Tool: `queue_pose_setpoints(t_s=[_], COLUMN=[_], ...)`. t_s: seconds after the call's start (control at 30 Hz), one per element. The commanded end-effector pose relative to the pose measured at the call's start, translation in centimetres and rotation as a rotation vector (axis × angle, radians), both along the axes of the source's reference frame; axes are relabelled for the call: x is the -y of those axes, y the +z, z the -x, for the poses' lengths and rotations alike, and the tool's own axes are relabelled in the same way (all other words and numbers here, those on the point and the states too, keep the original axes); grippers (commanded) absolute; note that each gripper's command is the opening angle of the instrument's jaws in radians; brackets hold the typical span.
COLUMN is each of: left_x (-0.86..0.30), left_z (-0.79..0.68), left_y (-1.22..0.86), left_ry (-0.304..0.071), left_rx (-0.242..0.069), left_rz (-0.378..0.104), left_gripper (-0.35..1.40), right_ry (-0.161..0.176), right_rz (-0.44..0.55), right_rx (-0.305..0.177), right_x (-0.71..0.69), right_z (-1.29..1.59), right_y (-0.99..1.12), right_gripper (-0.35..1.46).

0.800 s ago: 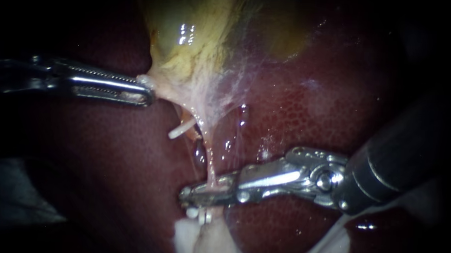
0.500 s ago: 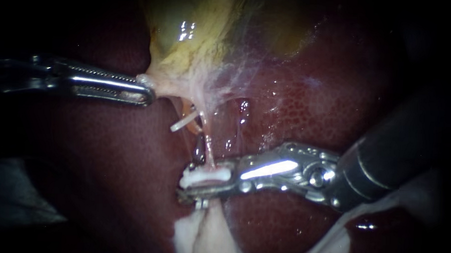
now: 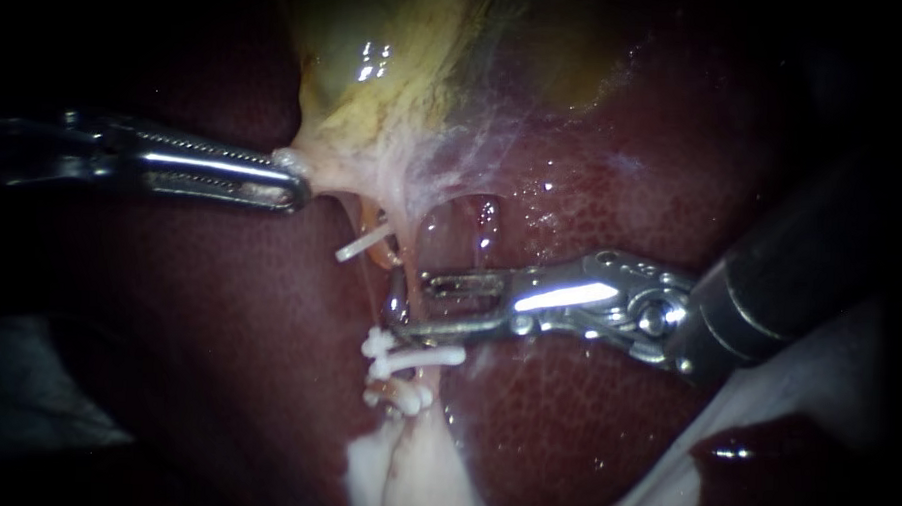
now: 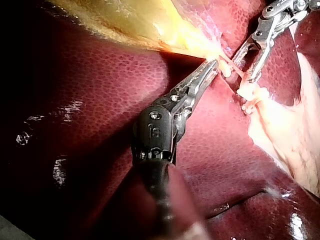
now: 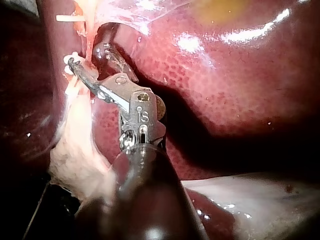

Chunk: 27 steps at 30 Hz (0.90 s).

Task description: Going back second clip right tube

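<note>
A thin pale tube (image 3: 416, 322) runs down from the gallbladder (image 3: 377, 70) over the liver (image 3: 622, 219). Two white clips (image 3: 413, 357) (image 3: 402, 395) sit across its lower end, close together. My right instrument (image 3: 407, 307) stands just above the upper clip, jaws open and empty, their tips beside the tube. A further white clip (image 3: 362, 244) hangs on a stub to the left. My left instrument (image 3: 291, 184) is shut on the gallbladder's pale neck and holds it taut toward the left. The left wrist view shows the same grip (image 4: 213, 66); the right wrist view shows the open jaws (image 5: 85, 55).
Pale fatty tissue (image 3: 403, 481) lies below the clips. A whitish sheet (image 3: 817, 381) shows under the right instrument's shaft. Thin webby membrane (image 3: 464, 153) spreads between gallbladder and liver above the open jaws.
My right instrument's jaws opened and left a white clip on the tube, then drew up and slightly right off it. The left instrument has kept its hold.
</note>
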State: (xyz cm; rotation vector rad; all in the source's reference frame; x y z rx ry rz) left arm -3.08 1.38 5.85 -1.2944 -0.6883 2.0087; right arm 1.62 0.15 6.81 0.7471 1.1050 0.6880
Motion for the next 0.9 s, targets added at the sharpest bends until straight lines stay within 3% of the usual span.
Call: queue_pose_setpoints(t_s=[0.03,0.17,0.33,0.43,0.57,0.63,0.9], left_x=[0.00,0.00,0.01,0.01,0.00,0.00,0.01], left_z=[-0.01,-0.02,-0.04,-0.05,-0.06,-0.06,-0.03], left_y=[0.00,-0.01,-0.01,-0.01,-0.02,-0.01,0.09], left_ry=[0.001,0.002,0.002,0.003,0.003,0.004,0.002], left_rx=[0.000,0.001,0.001,0.002,0.002,0.002,0.000], left_rz=[0.000,0.000,0.000,0.000,0.000,0.000,0.004], left_gripper=[-0.35,-0.35,-0.35,-0.35,-0.35,-0.35,-0.35], right_ry=[-0.019,-0.110,-0.214,-0.215,-0.241,-0.265,-0.273], right_rz=[0.048,0.216,0.446,0.534,0.563,0.560,0.565], right_rx=[-0.004,0.000,0.101,0.142,0.128,0.105,0.084], right_x=[0.00,0.02,0.00,-0.05,-0.17,-0.22,-0.24], right_z=[0.03,0.19,0.54,0.76,0.99,1.08,1.18], right_y=[-0.02,-0.21,-0.58,-0.79,-0.99,-1.04,-1.07], right_gripper=[0.50,0.50,0.50,0.50,0.50,0.50,0.50])
